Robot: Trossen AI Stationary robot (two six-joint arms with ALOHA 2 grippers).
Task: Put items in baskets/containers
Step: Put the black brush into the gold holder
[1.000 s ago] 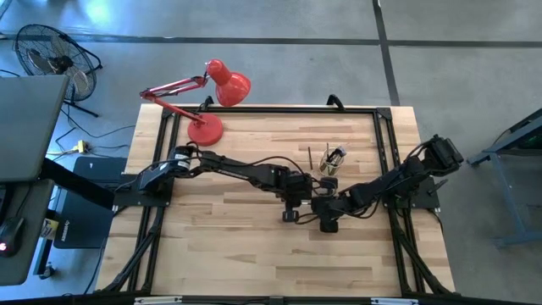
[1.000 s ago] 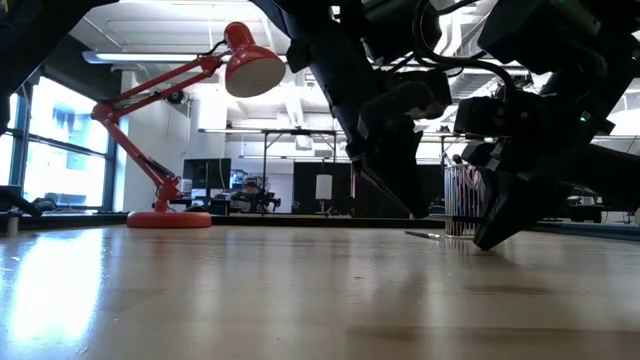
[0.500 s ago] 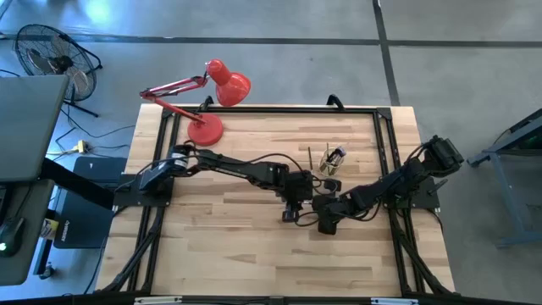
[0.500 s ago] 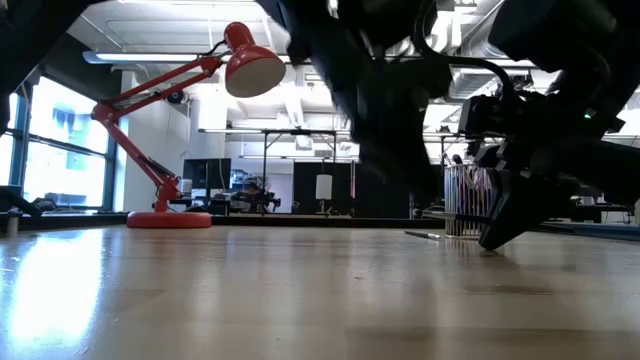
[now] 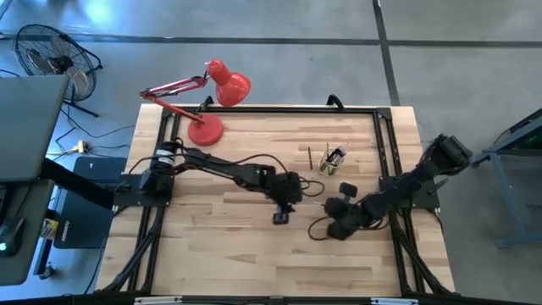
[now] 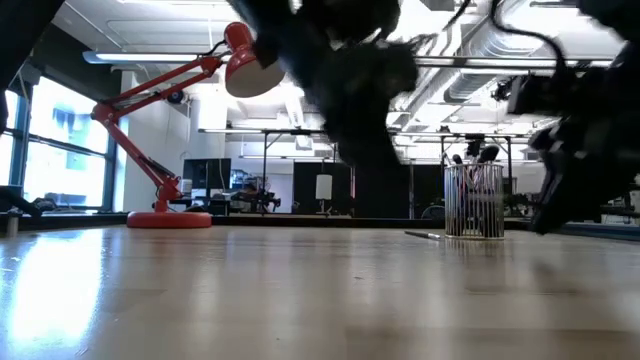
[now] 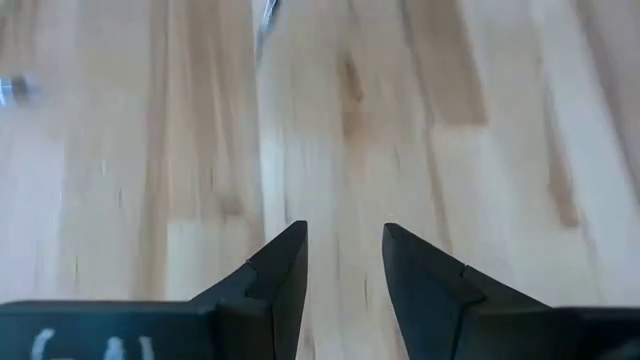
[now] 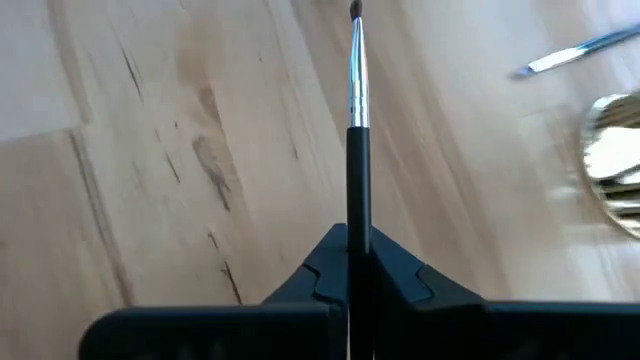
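High view: the metal wire cup (image 5: 329,166) stands right of table centre, brushes in it; the right gripper (image 5: 338,227) is near, on the front side.

Right wrist view: jaws pinch a makeup brush (image 8: 357,110) — lift, upend it over the cup.

Left wrist view: the left gripper (image 7: 343,262) is spread — empty.

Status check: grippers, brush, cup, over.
Right gripper shut on slim black-and-silver makeup brush. Left gripper open, empty. Metal wire cup already holds brushes; one brush loose beside it.

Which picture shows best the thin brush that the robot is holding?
The right wrist view: the thin black-and-silver makeup brush sticks straight out of the shut right hand, filling the picture. In the high, low and left wrist views I cannot make it out.
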